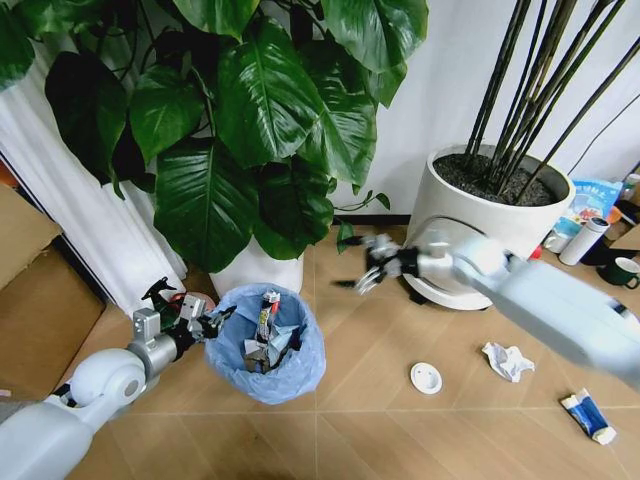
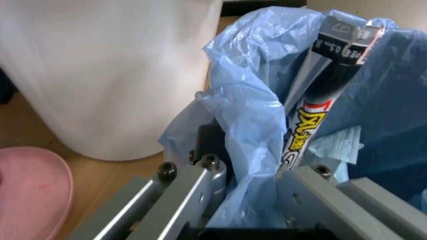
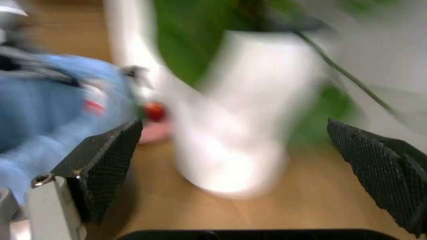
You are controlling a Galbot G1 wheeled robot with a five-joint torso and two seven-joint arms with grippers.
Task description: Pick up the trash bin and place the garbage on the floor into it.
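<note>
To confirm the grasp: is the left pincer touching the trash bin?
Touching. In the left wrist view the left pincer has its fingers on either side of the trash bin rim, clamping the blue bag.

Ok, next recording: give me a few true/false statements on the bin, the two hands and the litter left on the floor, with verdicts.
1. The left hand is clamped on the rim of the trash bin. True.
2. The right hand carries a crumpled paper wad. False: its fingers are spread wide with nothing between them, in the air to the right of the bin.
3. The bin holds nothing yet. False: a printed wrapper and other scraps stand inside the blue bag.
4. A white round lid, a paper wad and a blue-white packet lie on the floor. True.
5. The bin lies tipped on its side. False: it stands upright with its mouth facing up.
</note>
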